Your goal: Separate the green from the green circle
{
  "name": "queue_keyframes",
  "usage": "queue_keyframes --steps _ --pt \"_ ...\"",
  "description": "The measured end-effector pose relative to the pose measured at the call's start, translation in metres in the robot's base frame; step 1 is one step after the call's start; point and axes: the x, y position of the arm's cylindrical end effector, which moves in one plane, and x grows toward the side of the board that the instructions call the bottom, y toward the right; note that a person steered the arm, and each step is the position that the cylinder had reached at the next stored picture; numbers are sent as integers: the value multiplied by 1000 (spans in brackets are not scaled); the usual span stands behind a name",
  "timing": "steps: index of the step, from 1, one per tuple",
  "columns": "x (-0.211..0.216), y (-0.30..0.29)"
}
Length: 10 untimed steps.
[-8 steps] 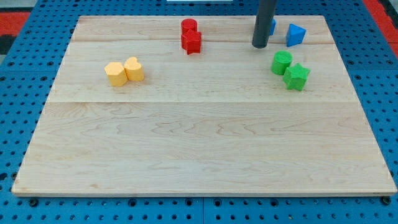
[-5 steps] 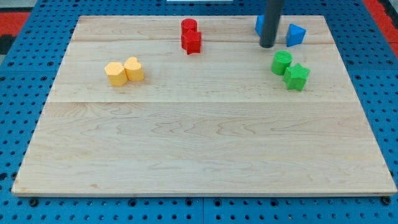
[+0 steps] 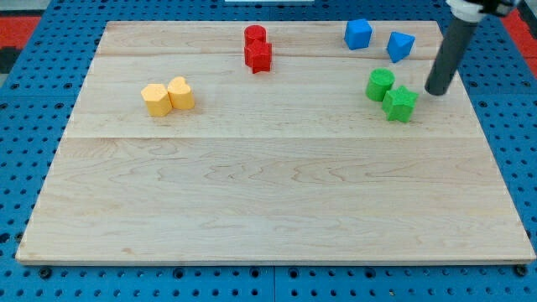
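Observation:
A green circle block [image 3: 379,85] sits at the board's upper right, touching a green star block [image 3: 400,103] just to its lower right. My tip [image 3: 436,91] rests on the board a short way to the right of the green star, slightly above it, and touches neither green block. The dark rod rises from it toward the view's top right corner.
A blue cube [image 3: 358,33] and a blue triangle block [image 3: 399,45] lie above the green pair near the board's top edge. A red cylinder [image 3: 255,36] and red star [image 3: 258,56] sit at top centre. Two yellow blocks [image 3: 168,96] lie at the left. The wooden board [image 3: 268,201] has its right edge near my tip.
My tip has moved to the right and down, from left of the blue triangle near the blue cube to the right of the green star. No block has moved except the blue triangle, which has turned and shifted slightly.

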Motion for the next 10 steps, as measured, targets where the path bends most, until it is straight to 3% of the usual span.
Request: queue_keyframes --steps 1,3,5,7,10 --pt "28 -16" --pt "-31 -173" --pt "-33 -129" --pt "-63 -104" --pt "-69 -209"
